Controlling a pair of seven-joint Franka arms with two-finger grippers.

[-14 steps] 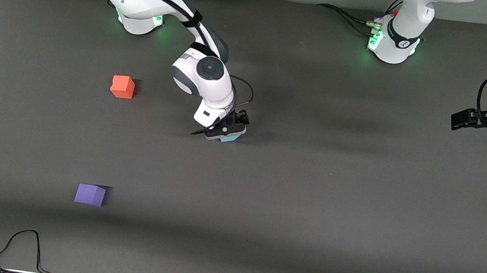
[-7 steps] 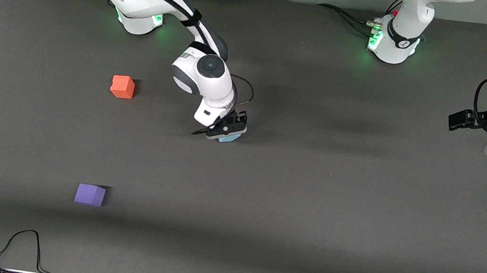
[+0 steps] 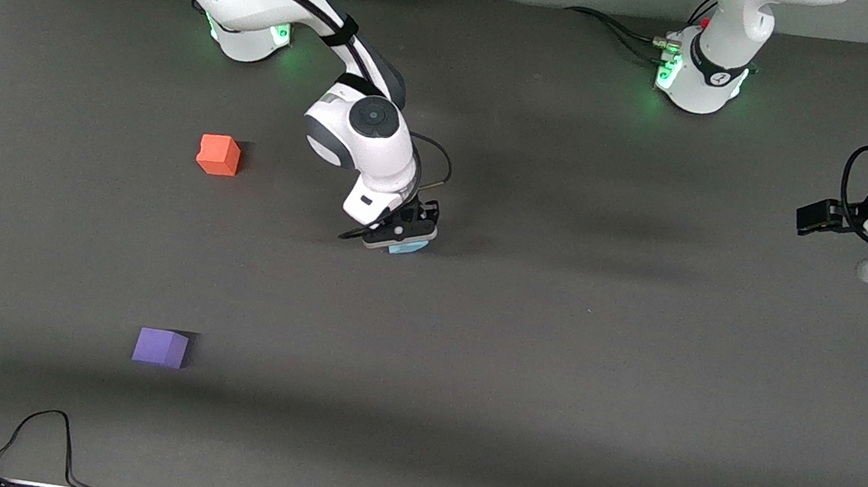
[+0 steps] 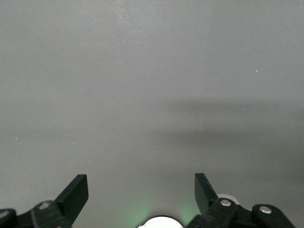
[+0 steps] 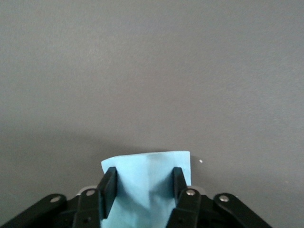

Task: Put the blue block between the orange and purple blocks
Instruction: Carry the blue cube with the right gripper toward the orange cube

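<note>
Your right gripper (image 3: 399, 240) is down low near the middle of the desk (image 3: 595, 368), and its two fingers (image 5: 110, 186) press on the sides of the blue block (image 3: 408, 247). In the right wrist view the fingers squeeze the soft block in a little, so you have a hold of it. The block looks like it sits on the desk or only just above it; you cannot tell which.

The orange block (image 3: 219, 155) sits toward the right arm's end of the desk. The purple block (image 3: 160, 347) is at that same end too, but nearer to the front camera. The two are well apart, with bare desk between them.

Your left gripper (image 4: 140, 195) waits up over the left arm's end of the desk. Its fingers are wide apart and hold nothing.

So the grab looks done. The rest is still to do: you need to lift the blue block, carry it over to the gap between the orange and purple blocks, set it down there, and let go.
</note>
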